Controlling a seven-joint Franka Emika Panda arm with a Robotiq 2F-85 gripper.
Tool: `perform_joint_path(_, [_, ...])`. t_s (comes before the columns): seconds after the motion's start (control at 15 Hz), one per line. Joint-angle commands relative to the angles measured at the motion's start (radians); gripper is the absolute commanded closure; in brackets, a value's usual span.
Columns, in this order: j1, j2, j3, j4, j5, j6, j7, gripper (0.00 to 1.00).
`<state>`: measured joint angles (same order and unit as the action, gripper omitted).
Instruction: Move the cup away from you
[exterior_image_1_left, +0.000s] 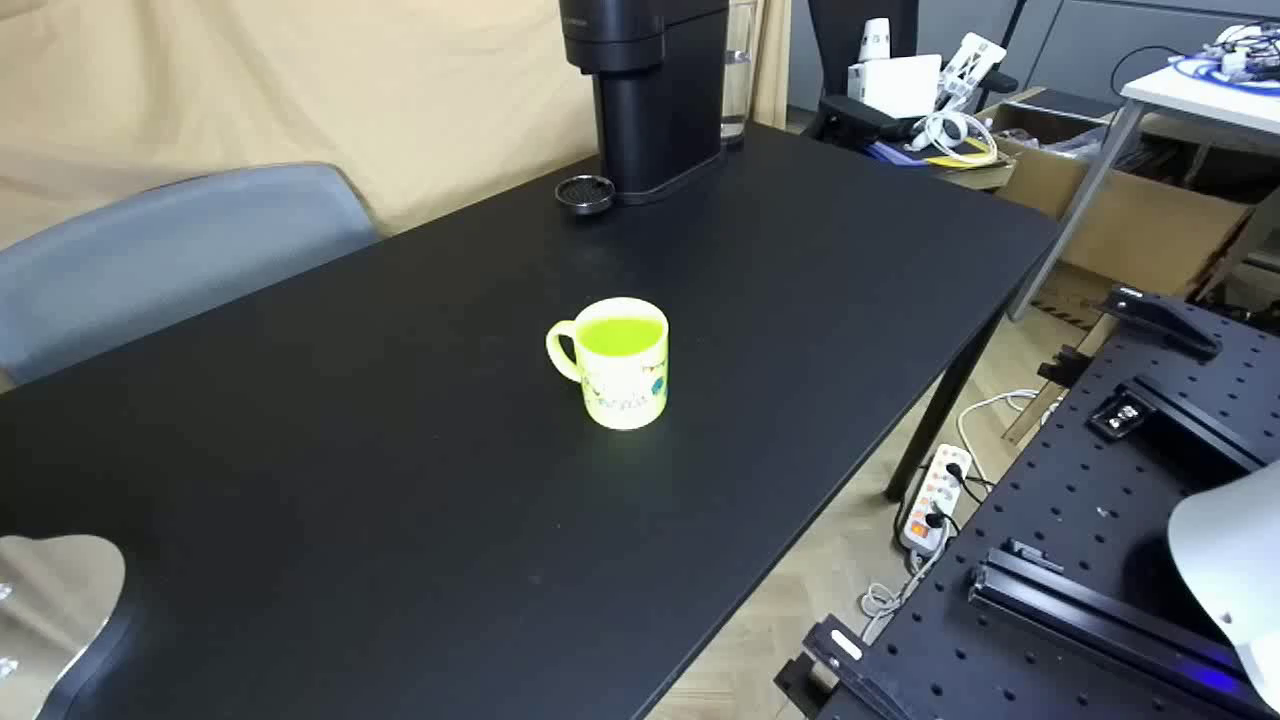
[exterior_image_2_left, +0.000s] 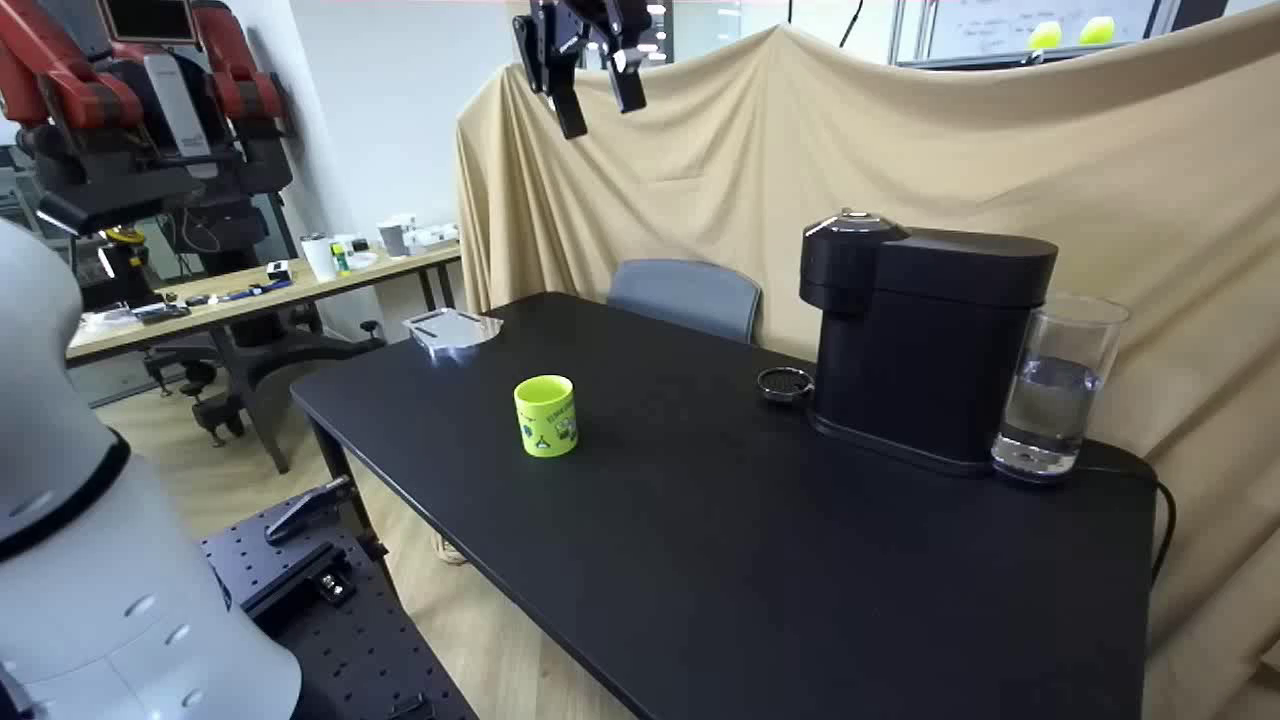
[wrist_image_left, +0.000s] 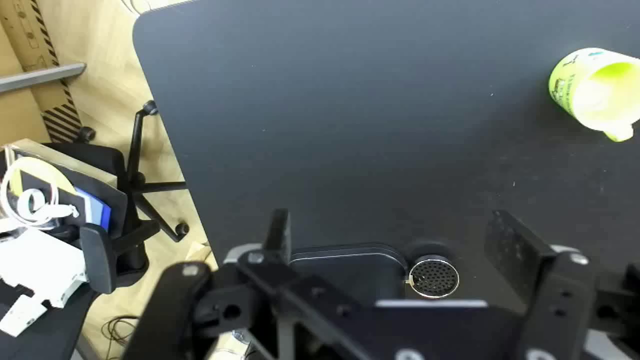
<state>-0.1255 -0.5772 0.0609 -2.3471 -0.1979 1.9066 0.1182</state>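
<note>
The cup is a lime-green mug (exterior_image_1_left: 625, 385) standing upright on the black table, with its side handle visible in that exterior view. It also stands on the table in an exterior view (exterior_image_2_left: 547, 425), where the handle is hidden. In the wrist view the cup (wrist_image_left: 570, 85) is at the upper right, partly cut by the frame edge. My gripper (exterior_image_2_left: 602, 117) hangs high above the table, well apart from the cup. In the wrist view its fingers (wrist_image_left: 390, 217) are spread wide with nothing between them. The gripper is out of view in the exterior view showing the mug's handle.
A black coffee machine (exterior_image_2_left: 925, 350) with a round drip tray (exterior_image_2_left: 785, 383) stands at the table's curtain side. A glass water tank (exterior_image_2_left: 1055, 400) is beside it. A shiny metal plate (exterior_image_2_left: 452, 328) lies at one table end. A grey chair (exterior_image_2_left: 685, 295) stands behind the table.
</note>
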Motion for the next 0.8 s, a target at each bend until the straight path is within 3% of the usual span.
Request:
perform_joint_path(0.0, [0.020,0.002,-0.015,0.002,-0.010,-0.003,0.009,0.00])
perform_joint_path(0.6, [0.020,0.001,-0.015,0.002,-0.010,-0.001,0.009,0.00])
perform_joint_path(0.73, [0.044,0.013,-0.022,-0.015,0.019,0.052,-0.010,0.00])
